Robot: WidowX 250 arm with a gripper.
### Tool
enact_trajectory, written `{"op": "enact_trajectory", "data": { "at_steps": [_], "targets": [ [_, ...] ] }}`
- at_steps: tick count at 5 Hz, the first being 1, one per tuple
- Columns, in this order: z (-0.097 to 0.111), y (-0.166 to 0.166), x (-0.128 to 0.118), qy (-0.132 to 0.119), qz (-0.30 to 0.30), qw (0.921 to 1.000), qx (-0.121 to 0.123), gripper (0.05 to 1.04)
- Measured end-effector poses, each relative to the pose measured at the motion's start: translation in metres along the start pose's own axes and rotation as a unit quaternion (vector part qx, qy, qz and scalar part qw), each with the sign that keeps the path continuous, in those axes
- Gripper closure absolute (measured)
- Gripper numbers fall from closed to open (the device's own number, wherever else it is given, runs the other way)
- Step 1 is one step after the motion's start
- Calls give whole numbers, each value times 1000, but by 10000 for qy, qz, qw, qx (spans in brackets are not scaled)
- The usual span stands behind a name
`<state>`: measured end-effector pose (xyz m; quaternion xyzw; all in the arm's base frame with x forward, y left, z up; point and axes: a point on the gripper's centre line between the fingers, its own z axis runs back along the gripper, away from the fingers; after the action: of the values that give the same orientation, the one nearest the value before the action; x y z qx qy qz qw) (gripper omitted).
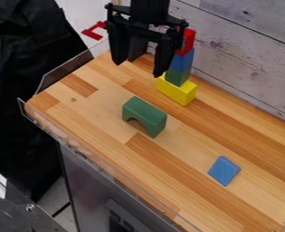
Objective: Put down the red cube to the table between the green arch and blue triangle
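The black gripper (138, 69) hangs at the top of the camera view, open, with its fingers spread and no cube held between them. Just right of it a stack rises from the table: a red cube (189, 40) on top, then a blue cube (182, 59), a green cube (178, 76) and a yellow block (178, 91) at the bottom. The right finger partly covers the stack's left side. Below the gripper, a green arch (145, 113) stands upright near the middle. Toward the lower right lies the blue triangle (224, 171).
The wooden table (90, 111) has a clear raised guard (102, 162) along its left and front edges. A white plank wall (247, 59) runs behind the right side. Dark fabric (23, 68) hangs beyond the left edge, and a red piece (94, 31) shows behind the gripper's left side.
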<state>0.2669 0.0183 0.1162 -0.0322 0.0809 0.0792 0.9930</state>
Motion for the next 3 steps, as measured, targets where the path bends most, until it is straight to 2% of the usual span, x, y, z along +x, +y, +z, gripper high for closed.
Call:
{"op": "enact_trajectory", "data": {
  "at_steps": [1, 2, 3],
  "targets": [
    [-8, 1, -1, 160, 17, 9999, 7, 84],
    [-4, 4, 4, 49, -49, 9999, 114, 84],
    [18, 4, 13, -320, -143, 9992, 184, 84]
  ]
}}
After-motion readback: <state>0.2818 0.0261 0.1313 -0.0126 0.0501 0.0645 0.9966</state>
